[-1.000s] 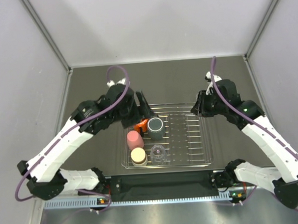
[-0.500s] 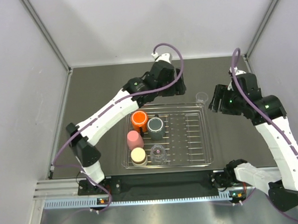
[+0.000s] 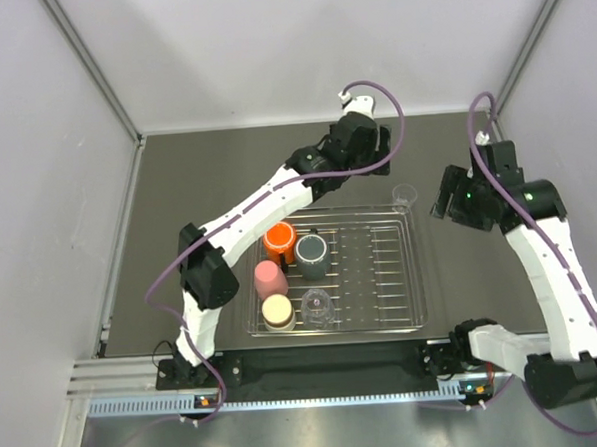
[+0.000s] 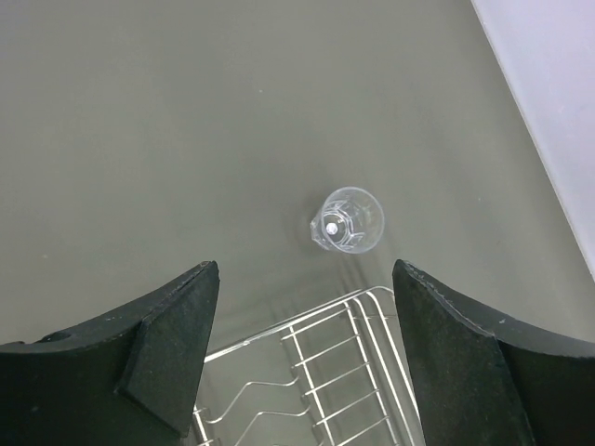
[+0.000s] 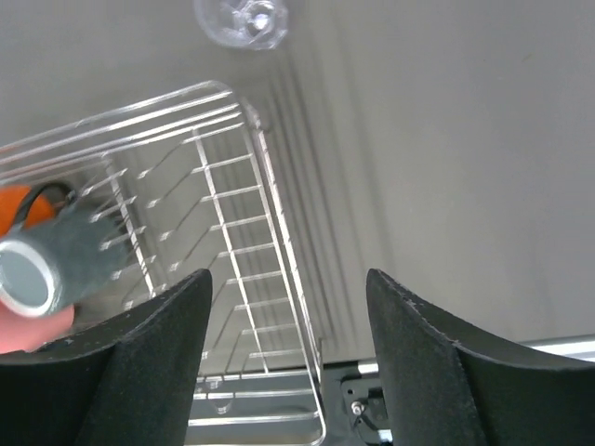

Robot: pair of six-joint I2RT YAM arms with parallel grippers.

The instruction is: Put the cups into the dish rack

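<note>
The silver wire dish rack [image 3: 382, 279] holds an orange cup [image 3: 278, 241], a dark grey cup [image 3: 311, 253], a pink cup [image 3: 270, 278], a cream cup [image 3: 277, 311] and a clear cup [image 3: 318, 305] in its left half. Another clear cup [image 3: 404, 196] stands on the table just behind the rack's back right corner. My left gripper [image 3: 373, 170] is open and empty, left of and behind that cup, which lies ahead of it in the left wrist view [image 4: 349, 221]. My right gripper [image 3: 445, 199] is open and empty to the cup's right.
The rack's right half [image 5: 232, 242] is bare bars. Grey enclosure walls [image 3: 547, 90] close in the dark table on three sides. The arm bases and a metal rail [image 3: 326, 367] lie along the near edge.
My left arm swung from the orange cup at the rack's left to the back right, near the loose clear cup. My right arm drew back to the right.
</note>
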